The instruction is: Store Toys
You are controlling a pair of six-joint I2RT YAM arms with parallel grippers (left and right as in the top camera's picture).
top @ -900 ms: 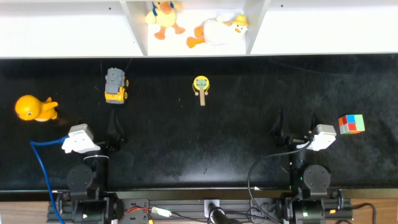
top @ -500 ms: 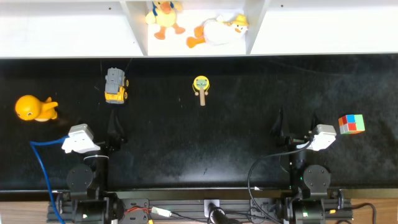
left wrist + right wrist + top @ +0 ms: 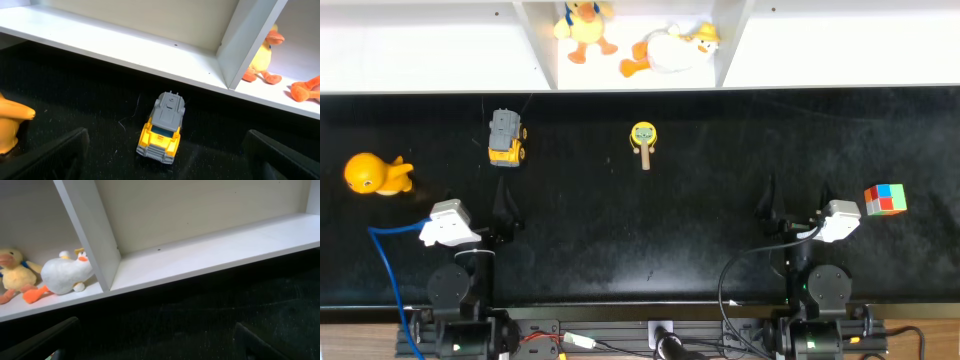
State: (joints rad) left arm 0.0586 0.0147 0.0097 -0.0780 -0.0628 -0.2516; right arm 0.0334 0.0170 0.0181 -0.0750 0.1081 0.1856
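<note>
On the black table lie a yellow-and-grey toy truck (image 3: 506, 136) (image 3: 162, 127), an orange duck (image 3: 375, 174) (image 3: 10, 125), a round yellow paddle toy (image 3: 643, 140) and a multicoloured cube (image 3: 885, 199). A yellow plush duck (image 3: 585, 25) (image 3: 15, 272) and a white plush duck (image 3: 670, 48) (image 3: 62, 275) rest in the middle compartment of the white shelf (image 3: 440, 70). My left gripper (image 3: 503, 210) stands open, short of the truck, nothing between its fingers (image 3: 60, 150). My right gripper (image 3: 770, 208) stands open at the right, facing the shelf, with the cube off to its side.
The shelf runs along the table's far edge, with upright dividers (image 3: 250, 40) (image 3: 90, 235) on either side of the middle compartment. Its left and right compartments (image 3: 215, 250) are bare. A blue cable (image 3: 390, 270) trails by the left arm's base.
</note>
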